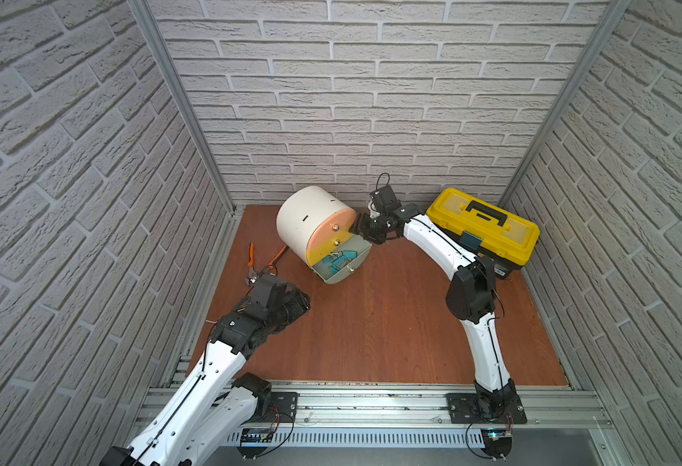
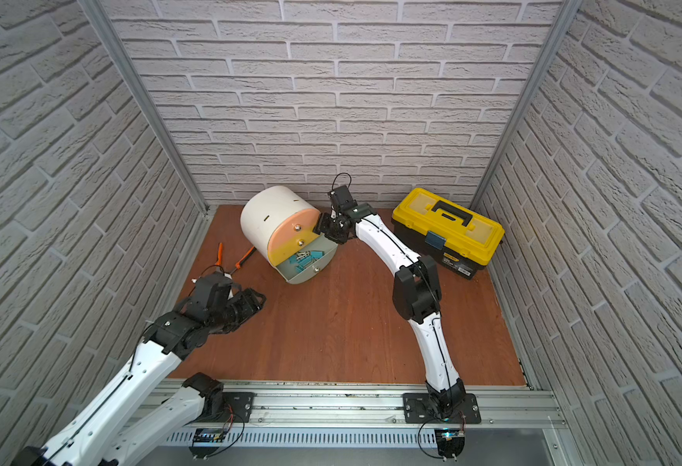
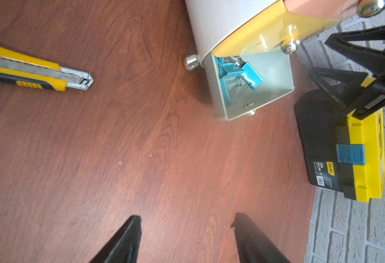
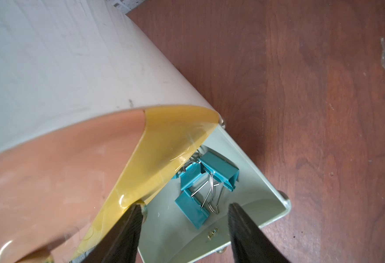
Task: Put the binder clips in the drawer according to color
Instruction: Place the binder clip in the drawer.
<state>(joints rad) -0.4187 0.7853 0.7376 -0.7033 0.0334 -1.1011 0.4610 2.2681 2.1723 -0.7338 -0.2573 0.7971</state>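
Inside, teal binder clips, grey-green drawer open

Tabletop: reddish wood grain, smooth, faint sheen.
Drawer shell: white, matt, scuffed; peach and yellow fronts glossy; knobs polished metal.
Binder clips: teal painted metal, satin; wire handles bright steel.
Toolbox: yellow and black plastic, semi-gloss.
Utility knife: scratched metal rail, yellow plastic.
Walls: rough brick texture, matt.
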